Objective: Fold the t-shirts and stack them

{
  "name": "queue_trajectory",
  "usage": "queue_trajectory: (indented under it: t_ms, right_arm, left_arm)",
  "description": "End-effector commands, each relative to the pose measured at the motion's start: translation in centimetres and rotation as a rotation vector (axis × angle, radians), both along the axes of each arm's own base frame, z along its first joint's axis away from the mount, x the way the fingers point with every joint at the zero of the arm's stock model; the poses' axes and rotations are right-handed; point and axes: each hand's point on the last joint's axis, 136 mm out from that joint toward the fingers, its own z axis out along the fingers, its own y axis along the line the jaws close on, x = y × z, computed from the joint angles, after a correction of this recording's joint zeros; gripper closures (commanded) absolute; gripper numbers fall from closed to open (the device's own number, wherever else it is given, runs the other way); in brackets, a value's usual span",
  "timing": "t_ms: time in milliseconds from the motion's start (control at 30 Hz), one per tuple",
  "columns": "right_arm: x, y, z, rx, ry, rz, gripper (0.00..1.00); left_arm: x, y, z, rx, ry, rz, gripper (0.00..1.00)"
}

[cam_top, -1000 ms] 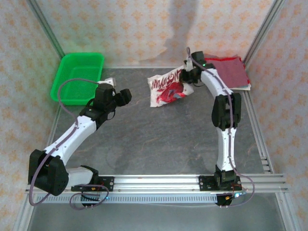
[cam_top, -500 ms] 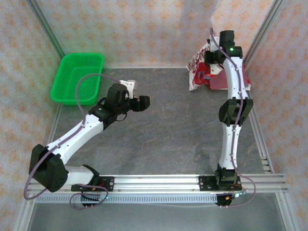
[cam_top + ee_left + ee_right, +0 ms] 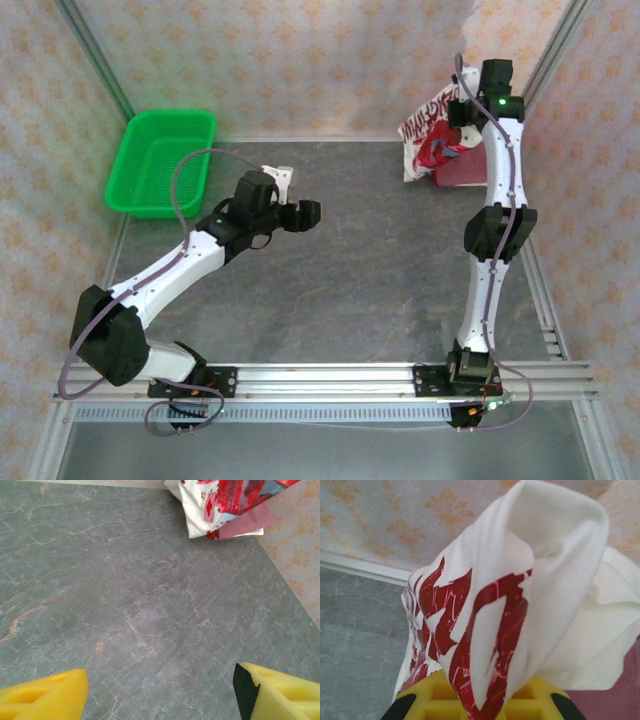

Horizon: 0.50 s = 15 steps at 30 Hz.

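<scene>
Stretching from wall to wall, the grey table (image 3: 350, 290) carried a stack of folded cloth, topped by the dark red t-shirt (image 3: 462, 172), which lay folded square. The right arm (image 3: 492, 230) reached up tall just beside that shirt, apparently to lift its load clear before laying it down. The left arm (image 3: 170, 270) bent low, well apart from the dark red t-shirt, seemingly out of the way. The green mesh basket (image 3: 160, 160) sat farther off again, beyond the left arm on the side away from the dark red t-shirt, and played no part.

The white t-shirt (image 3: 432, 140), with its red print facing out, hung bunched in the air above the dark red t-shirt's left side. It drooped in loose folds because it was pinched at a single spot. Whether its lowest corner brushed the dark red cloth could not be told. Judged from this, the stacking step was under way, with the drop not yet made.

The right gripper (image 3: 480, 705) was clamped on the white t-shirt, and cloth spilled over its yellow pads. The left gripper (image 3: 160, 690) had its jaws well apart and held nothing. It pointed across bare table toward the dark red t-shirt, perhaps ready to help square the pile.
</scene>
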Motion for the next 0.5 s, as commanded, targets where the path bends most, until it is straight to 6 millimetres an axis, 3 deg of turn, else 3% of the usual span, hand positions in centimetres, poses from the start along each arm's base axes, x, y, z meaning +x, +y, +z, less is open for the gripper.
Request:
queue_trajectory:
  t_ms: [0,167,467]
  right_arm:
    - [0.8,-2.8,5.7,-0.041,-0.184,-0.036,1.00]
    - [1.3,-4.7,5.0,-0.064,-0.188,-0.045,1.00]
    - [2.1,-10.5,0.7,-0.198,-0.117,-0.177,1.00]
  left_arm:
    - [0.7,0.3,0.1,0.032,-0.017,0.017,0.23]
    - [1.1,0.2,-0.3,0.029,-0.013,0.025,0.22]
    - [1.1,0.4,-0.1,0.055,-0.007,0.026,0.22]
